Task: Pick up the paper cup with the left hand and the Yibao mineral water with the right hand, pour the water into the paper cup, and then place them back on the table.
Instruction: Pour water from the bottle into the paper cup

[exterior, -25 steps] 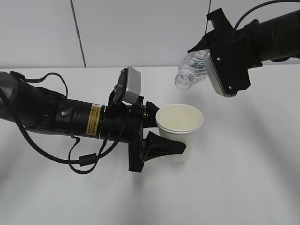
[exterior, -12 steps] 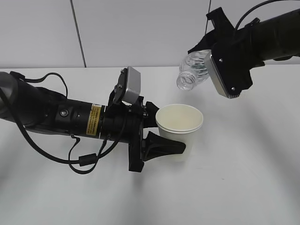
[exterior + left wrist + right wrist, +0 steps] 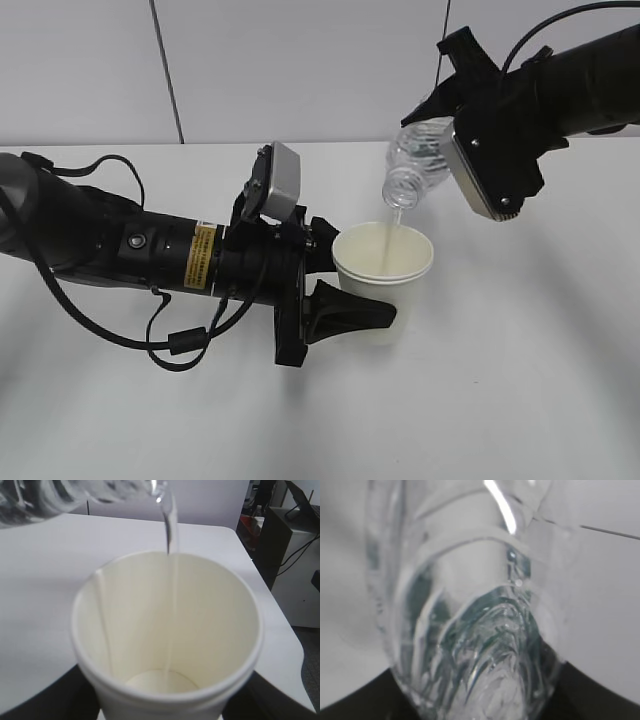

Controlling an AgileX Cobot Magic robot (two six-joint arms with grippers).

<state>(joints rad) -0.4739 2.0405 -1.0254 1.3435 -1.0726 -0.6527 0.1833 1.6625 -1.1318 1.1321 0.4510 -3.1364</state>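
The off-white paper cup (image 3: pixel 383 270) is held upright above the white table (image 3: pixel 520 380) by my left gripper (image 3: pixel 345 295), whose black fingers (image 3: pixel 345 312) are shut on its sides. In the left wrist view the cup (image 3: pixel 167 635) fills the frame and a thin stream of water falls into it. My right gripper (image 3: pixel 455 120) is shut on the clear Yibao mineral water bottle (image 3: pixel 415 165), tilted neck-down over the cup's rim. The bottle also shows in the left wrist view (image 3: pixel 60 497) and fills the right wrist view (image 3: pixel 470 615). Its green label is hidden.
A grey panelled wall (image 3: pixel 300 70) stands behind the table. The left arm with its yellow sticker (image 3: pixel 203 255) and loose cables (image 3: pixel 180 340) lies low across the table's left half. In the left wrist view dark furniture (image 3: pixel 290 545) stands beyond the table's right edge.
The right gripper has tipped the bottle more steeply, mouth down over the cup, and water now streams into the cup. The left arm and cup have not moved.
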